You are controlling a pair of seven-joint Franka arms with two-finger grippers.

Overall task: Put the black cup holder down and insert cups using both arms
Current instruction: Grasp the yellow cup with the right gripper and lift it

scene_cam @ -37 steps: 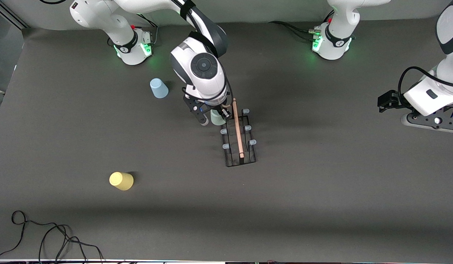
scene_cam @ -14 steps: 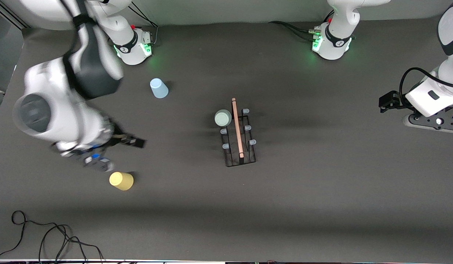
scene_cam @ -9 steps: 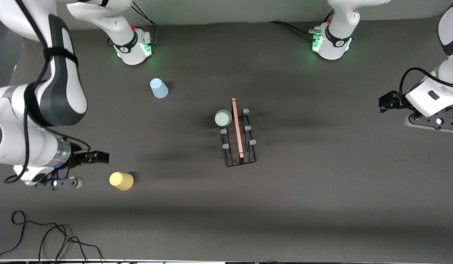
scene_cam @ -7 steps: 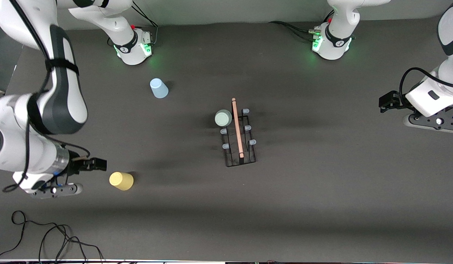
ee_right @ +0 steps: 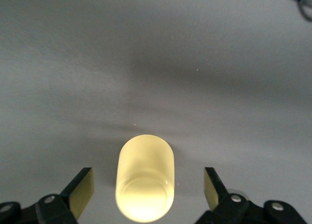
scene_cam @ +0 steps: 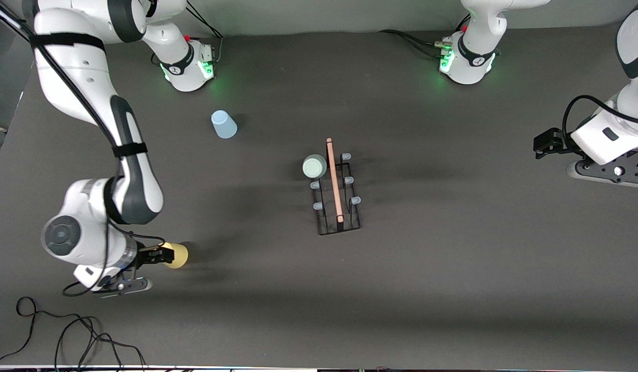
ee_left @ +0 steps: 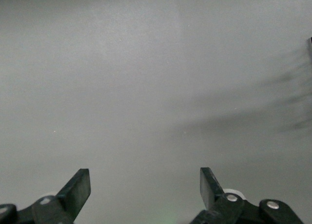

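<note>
While the right arm works low at its own end of the table, the stock reads as follows, nearest the front camera first.

Loose cable [scene_cam: 65, 330]: coiled on the table at the right arm's end, nearest the front camera; clear of the work.

Right gripper [scene_cam: 145, 268]: low at the yellow cup [scene_cam: 176, 255], jaws wide, one finger to each side of it in the right wrist view, neither pad shown touching.

Yellow cup, state: standing upturned on the bare table [scene_cam: 453, 289], not yet gripped.

Risk, tipping: an upturned cup may tip or be nudged away if one finger meets it first.

Risk, grip: a tapered, smooth wall may squirt out of a closing pinch, or come up tilted.

Black cup holder [scene_cam: 338, 217]: upright mid-table, farther from the front camera than the yellow cup, wooden handle [scene_cam: 334, 178] on top, pale-tipped pegs [scene_cam: 355, 200] either side.

Mint cup [scene_cam: 314, 166]: upturned on a peg at the holder's end farthest from the front camera, on the right arm's side.

Obstruction: the handle and the seated mint cup crowd the neighbouring pegs.

Left gripper [ee_left: 145, 182]: waiting over bare table at the left arm's end, jaws wide and empty.

Blue cup [scene_cam: 223, 124]: upturned on the table near the right arm's base, farthest of the cups, well apart from the holder.
</note>
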